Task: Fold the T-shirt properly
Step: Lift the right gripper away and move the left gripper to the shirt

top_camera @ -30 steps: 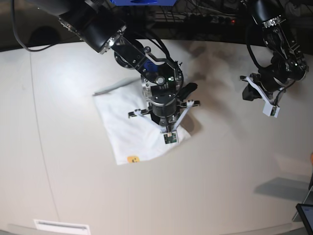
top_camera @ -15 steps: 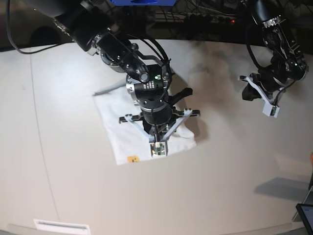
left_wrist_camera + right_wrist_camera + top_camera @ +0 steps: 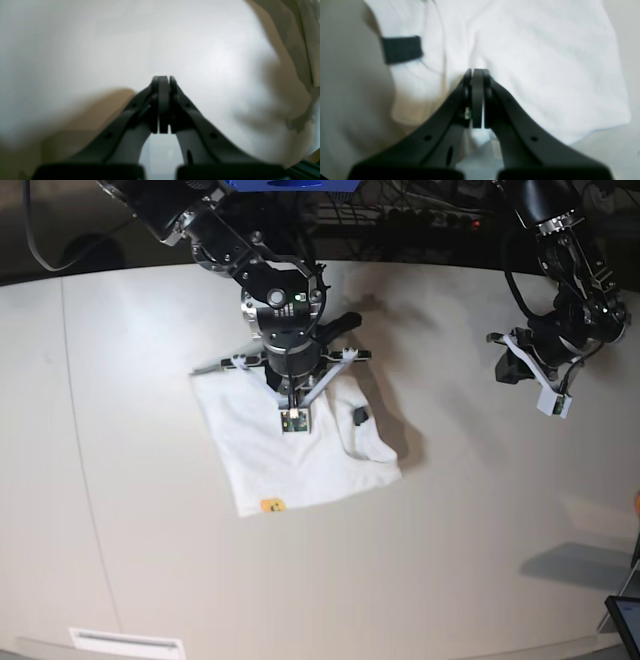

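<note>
Folded T-shirt [image 3: 290, 450] lying flat on the pale table [image 3: 480, 560], left of centre in the base view, well apart from the table's edges. Roughly square bundle, plain white side up, set at a slant with one corner toward the near edge. Small yellow-orange patch of print [image 3: 270, 505] peeking out at the near left corner. Black neck tag [image 3: 359, 416] showing on the right part of the bundle, beside a rounded fold of cloth; a soft crease running from there toward the near right corner. Thin strip of cloth sticking out at the far left corner, under the arm. Surface mostly smooth, a few shallow wrinkles visible in the right wrist view, where the shirt [image 3: 545, 62] fills most of the frame and the tag [image 3: 401, 49] sits at upper left against the cloth's edge.

No containers in sight.

Right gripper [image 3: 292, 420] poised over the far middle of the shirt, fingers clenched together with nothing between them; in its own wrist view [image 3: 477, 75] the tips pressed flat against each other above the white cloth. Whether touching the cloth, cannot tell.

Left gripper [image 3: 520, 365] held up over bare table at the right of the base view, well apart from the shirt, also clenched and holding nothing [image 3: 162, 81]; only blurred table surface beyond the tips.
</note>
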### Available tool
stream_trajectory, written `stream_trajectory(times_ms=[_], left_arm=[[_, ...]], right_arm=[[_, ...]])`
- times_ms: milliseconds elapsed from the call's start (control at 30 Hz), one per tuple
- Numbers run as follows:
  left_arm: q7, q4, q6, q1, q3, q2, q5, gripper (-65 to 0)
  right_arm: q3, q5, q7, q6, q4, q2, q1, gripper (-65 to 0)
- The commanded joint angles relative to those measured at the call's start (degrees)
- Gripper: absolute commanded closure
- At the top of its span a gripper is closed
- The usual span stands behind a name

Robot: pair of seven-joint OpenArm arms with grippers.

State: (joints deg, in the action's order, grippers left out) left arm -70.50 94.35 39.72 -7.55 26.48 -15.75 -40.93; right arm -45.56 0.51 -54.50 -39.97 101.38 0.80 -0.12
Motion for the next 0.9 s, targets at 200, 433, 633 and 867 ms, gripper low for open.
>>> stream_trajectory(times_ms=[200,433,633,867], left_arm=[[0.92,0.82,0.28,0.39,0.29,-1.0,-0.96,0.0],[0.92,0.82,0.28,0.56,0.11,-0.91,-0.96,0.0],[0.92,0.82,0.28,0.56,0.2,-0.91,-0.96,0.0],[1.01,0.82,0.28,0.56,0.2,-0.91,-0.96,0.0]], right_arm=[[-0.55,-0.47,1.27,-0.03,1.34,-1.28,-2.82,0.0],[-6.18,-0.47,1.36,-0.03,1.43,-1.28,-4.23,0.0],[-9.96,-0.38,1.27,-0.03,1.17,-1.28,-4.06,0.0],[-9.43,-0.56,0.83,-0.03,3.98,-0.75,-3.62,0.0]])
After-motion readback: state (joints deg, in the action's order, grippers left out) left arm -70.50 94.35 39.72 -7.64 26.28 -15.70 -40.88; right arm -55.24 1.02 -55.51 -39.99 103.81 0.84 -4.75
